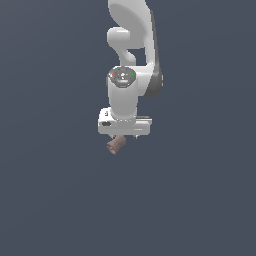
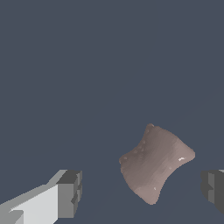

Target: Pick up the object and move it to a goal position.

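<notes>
Our gripper (image 2: 140, 192) hangs with its fingers (image 2: 70, 194) spread wide, touching nothing. The object (image 2: 155, 164) lies between them on the floor, just below the hand. We judge this the approach step: next we should descend and close. Its long axis seems tilted diagonally across the jaws, though the pale end is hard to place.

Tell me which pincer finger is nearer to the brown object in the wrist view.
The dark finger cut by the picture's edge; the object lies closer to it than to the finger on the white mount. Neither touches.
</notes>
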